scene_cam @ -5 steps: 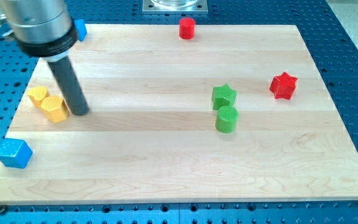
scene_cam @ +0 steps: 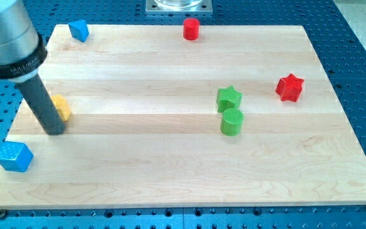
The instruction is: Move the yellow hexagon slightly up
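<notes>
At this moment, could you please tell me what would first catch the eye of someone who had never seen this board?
The big grey arm with its dark rod dominates the view's left; my tip rests just below a yellow block that the rod half hides, so its shape is unclear. Next come the green star block touching the green cylinder block right of centre, and the red star block further right.
</notes>
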Available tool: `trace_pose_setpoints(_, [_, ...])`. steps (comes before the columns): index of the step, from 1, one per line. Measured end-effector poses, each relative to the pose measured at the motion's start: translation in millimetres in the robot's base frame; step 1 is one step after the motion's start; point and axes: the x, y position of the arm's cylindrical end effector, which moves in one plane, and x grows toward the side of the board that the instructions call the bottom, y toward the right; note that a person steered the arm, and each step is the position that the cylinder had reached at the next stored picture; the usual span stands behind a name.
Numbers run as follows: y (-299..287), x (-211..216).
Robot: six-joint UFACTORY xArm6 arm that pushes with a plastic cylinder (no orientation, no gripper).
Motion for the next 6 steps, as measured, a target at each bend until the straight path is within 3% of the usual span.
trace_pose_setpoints(2, [-31, 46])
trace_pose_setpoints(3, [-81, 36])
trace_pose_setpoints(6, [-81, -37])
